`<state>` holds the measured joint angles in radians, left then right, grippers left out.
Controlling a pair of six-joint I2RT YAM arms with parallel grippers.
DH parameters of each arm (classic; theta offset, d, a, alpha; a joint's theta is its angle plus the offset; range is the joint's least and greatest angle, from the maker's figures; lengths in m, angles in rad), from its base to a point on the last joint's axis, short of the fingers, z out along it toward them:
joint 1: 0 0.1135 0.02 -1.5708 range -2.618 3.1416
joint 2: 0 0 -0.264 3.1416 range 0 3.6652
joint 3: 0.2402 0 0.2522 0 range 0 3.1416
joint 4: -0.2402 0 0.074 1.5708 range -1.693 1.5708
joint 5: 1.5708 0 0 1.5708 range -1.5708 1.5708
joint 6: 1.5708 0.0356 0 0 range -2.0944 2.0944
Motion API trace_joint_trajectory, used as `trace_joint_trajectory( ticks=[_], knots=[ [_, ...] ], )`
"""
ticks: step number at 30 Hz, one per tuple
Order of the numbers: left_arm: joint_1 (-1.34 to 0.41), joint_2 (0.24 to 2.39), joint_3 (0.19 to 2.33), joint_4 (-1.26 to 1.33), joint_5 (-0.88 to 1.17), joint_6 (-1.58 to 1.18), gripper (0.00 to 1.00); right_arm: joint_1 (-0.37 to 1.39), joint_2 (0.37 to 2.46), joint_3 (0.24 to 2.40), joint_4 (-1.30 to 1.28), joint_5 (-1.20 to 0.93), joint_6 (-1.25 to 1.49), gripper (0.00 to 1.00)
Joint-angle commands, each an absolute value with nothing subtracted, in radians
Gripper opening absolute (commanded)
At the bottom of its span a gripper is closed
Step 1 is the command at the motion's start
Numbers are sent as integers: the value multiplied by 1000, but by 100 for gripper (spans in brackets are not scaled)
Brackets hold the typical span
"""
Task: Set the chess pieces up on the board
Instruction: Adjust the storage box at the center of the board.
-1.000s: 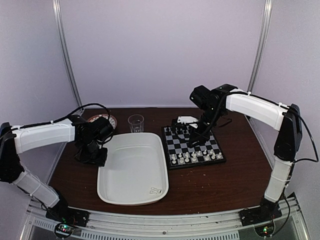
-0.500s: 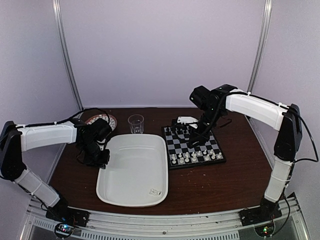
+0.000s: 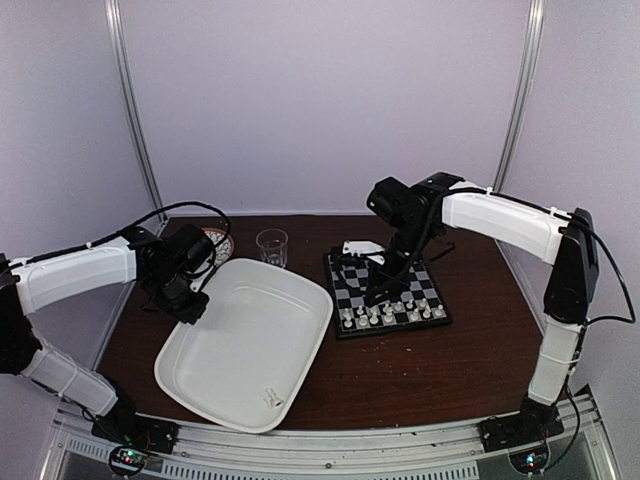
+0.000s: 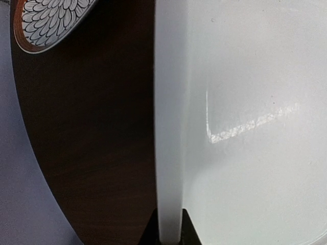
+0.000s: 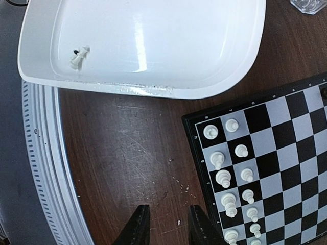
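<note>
The board (image 3: 395, 290) lies right of centre, with white chess pieces (image 3: 390, 315) in its two near rows and black ones at the far side. My left gripper (image 3: 190, 305) is shut on the left rim of the white tray (image 3: 215, 365); in the left wrist view the fingers (image 4: 150, 236) pinch that rim (image 4: 168, 153). The tray sits skewed, with one white piece (image 3: 268, 397) near its front rim, also in the right wrist view (image 5: 77, 57). My right gripper (image 5: 168, 229) is open and empty over bare wood beside the board's (image 5: 191, 153) near-left corner, and shows in the top view (image 3: 372, 296).
A clear glass (image 3: 271, 246) and a patterned plate (image 3: 217, 240) stand behind the tray. A small white part of my right gripper shows over the board's far side. The plate also shows in the left wrist view (image 4: 48, 20). The table's metal front edge (image 5: 41, 168) lies just in front of the tray.
The left gripper has swung the tray by its rim, so the tray now sits skewed with its near end further left. The loose white piece slid along with it. The right arm shifted slightly left.
</note>
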<state>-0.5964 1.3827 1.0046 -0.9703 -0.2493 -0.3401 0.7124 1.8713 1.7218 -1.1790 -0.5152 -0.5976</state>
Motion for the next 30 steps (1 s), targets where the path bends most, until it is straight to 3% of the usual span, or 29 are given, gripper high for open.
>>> trace_joint_trajectory(
  ticks=[1,11,22,25,30],
  knots=[
    [-595,1347,1026,-920,-397,-138,0,763,1895,1761,-1200,-557,-618,29],
    [-595,1531,1124,-775,-341,152,0,957,2056,2001,-1231,-524,-701,29],
    [-589,1691,1243,-649,-357,345,0,1024,2175,2128,-1260,-584,-714,29],
    [-574,1743,1288,-684,-338,316,27,1025,2166,2113,-1259,-590,-708,28],
    [-554,1757,1304,-707,-341,258,42,1023,2120,2058,-1229,-572,-703,28]
  ],
)
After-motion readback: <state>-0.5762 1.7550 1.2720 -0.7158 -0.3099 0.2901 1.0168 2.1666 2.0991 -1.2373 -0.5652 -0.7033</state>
